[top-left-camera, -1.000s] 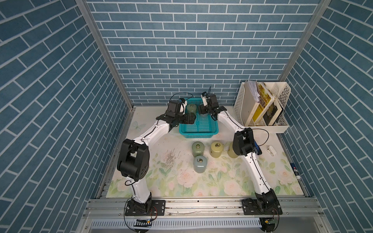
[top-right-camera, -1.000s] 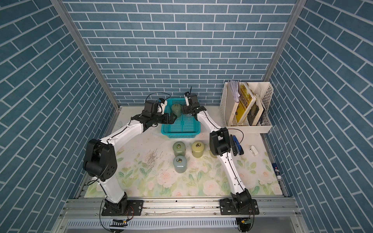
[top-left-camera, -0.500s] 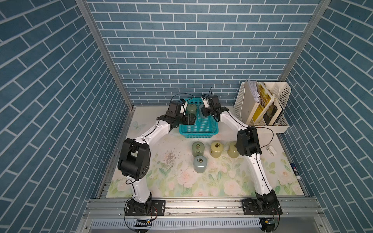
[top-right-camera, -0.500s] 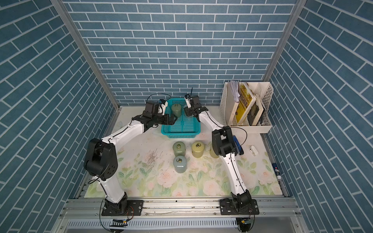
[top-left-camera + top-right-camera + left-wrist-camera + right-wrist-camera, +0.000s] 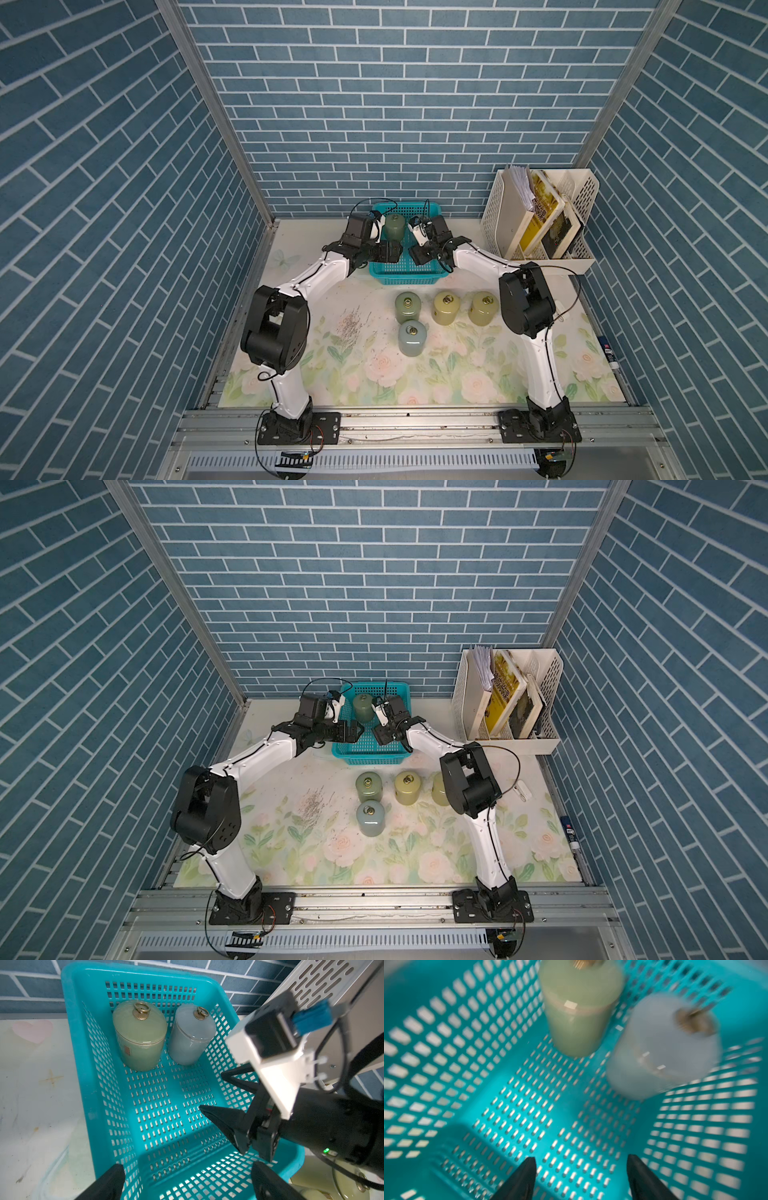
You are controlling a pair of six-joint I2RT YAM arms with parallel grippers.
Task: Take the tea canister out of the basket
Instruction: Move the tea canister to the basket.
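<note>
The teal basket point(image 5: 376, 270) point(image 5: 401, 688) stands at the back of the table. Two tea canisters stand upright at its far end: a green one point(image 5: 139, 1036) point(image 5: 579, 1007) point(image 5: 395, 227) point(image 5: 363, 707) and a grey one point(image 5: 192, 1035) point(image 5: 660, 1051), which my right wrist hides in both top views. My left gripper point(image 5: 191, 1178) point(image 5: 390, 252) is open over the basket's near left corner and holds nothing. Over the basket floor, short of the canisters, my right gripper point(image 5: 581, 1167) point(image 5: 211, 1091) point(image 5: 415, 254) is open and empty.
Several more canisters point(image 5: 408, 305) point(image 5: 446, 306) point(image 5: 412, 337) stand on the floral mat in front of the basket. A white file rack point(image 5: 579, 195) with books stands at the back right. A pen point(image 5: 609, 353) lies at the right edge.
My right arm's elbow has swung right and toward the front, and its gripper, still over the basket, is moving. The left arm and the canisters have stayed put.
</note>
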